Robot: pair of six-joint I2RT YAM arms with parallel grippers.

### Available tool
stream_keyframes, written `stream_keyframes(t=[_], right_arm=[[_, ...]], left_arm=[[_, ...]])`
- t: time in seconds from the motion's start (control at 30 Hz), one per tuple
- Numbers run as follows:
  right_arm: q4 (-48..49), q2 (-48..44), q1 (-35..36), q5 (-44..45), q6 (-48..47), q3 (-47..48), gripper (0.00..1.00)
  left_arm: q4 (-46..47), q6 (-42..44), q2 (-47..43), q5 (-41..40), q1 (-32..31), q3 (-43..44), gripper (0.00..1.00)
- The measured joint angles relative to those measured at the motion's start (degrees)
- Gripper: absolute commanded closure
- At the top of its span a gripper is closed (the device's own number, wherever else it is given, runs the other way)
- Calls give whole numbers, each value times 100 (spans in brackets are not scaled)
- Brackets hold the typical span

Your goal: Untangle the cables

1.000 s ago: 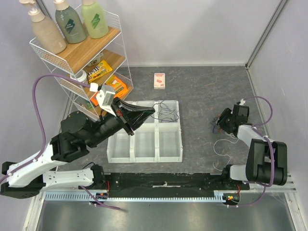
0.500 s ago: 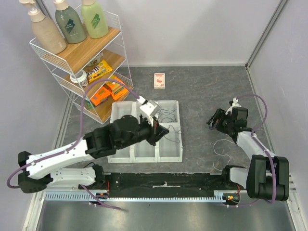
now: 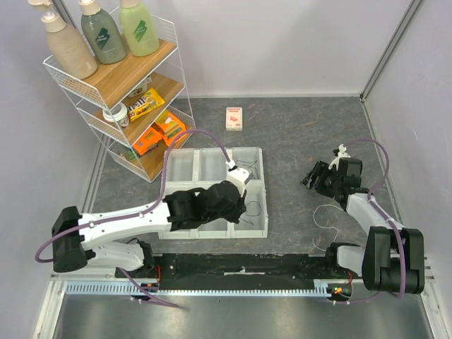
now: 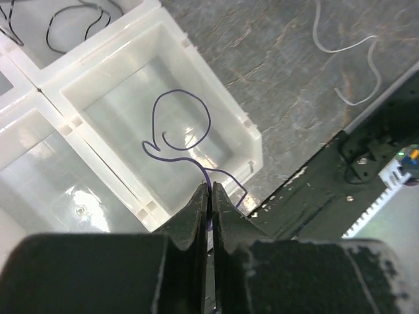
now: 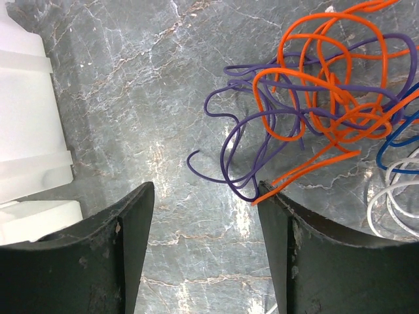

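You are partway through: by my judgement about half the sorting is done. Your left fingers (image 4: 194, 219) are pressed together on the purple cable (image 4: 153, 121), whose free end curls in a loop down into the near right compartment of the white tray (image 3: 267, 219), so that cable looks ready to be let go there. One black cable (image 3: 244, 168) already lies by itself in the far right compartment, and one white cable (image 3: 319, 215) lies on the bench (image 3: 296, 134) between the tray and the right arm, still running back to the tangle. That makes two cables separated. What is left is the tangle on the right of the bench: an orange cable (image 5: 327, 39) wound through a purple strand (image 5: 229, 160), with a blue one (image 5: 393, 140) and the white one (image 5: 386, 196) at its edge. That is four colours, though whether each is a single cable you cannot tell. Your right fingers (image 5: 124, 248) are spread wide over bare bench just beside that tangle, holding nothing; an orange end lies close to one finger. The tray has six compartments, two with a cable in them, and your left arm hides part of the near row.
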Motion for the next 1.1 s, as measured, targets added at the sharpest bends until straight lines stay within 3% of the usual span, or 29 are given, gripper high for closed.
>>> stream_keyframes(t=[0.07,0.13,0.17,0.67,0.77,0.8,0.87,1.0,1.1], right_arm=[[2,-44,0,4,-2,0,28],[4,-70,2,17,-2,-4,29],[9,-72,4,22,-2,-9,29],[372,442,22,452,186,-98,46],[372,442,24,621,214,-98,74],[372,448,24,678,227,-98,86],[376,479,26,772,214,-98,100],[363,498,61,776,221,-98,100],[164,232,144,693,219,-101,100]], left_arm=[[-48,-20,225,-118,-2,0,35],[-101,-92,389,-225,-2,0,20],[-116,-131,422,-264,0,0,18],[549,-173,-216,70,0,-256,30],[798,-166,-63,275,0,-256,29],[885,-162,31,339,0,-249,26],[1005,-144,295,527,0,-197,19],[1250,-118,673,883,0,-129,16],[1523,-120,695,1071,0,-136,19]])
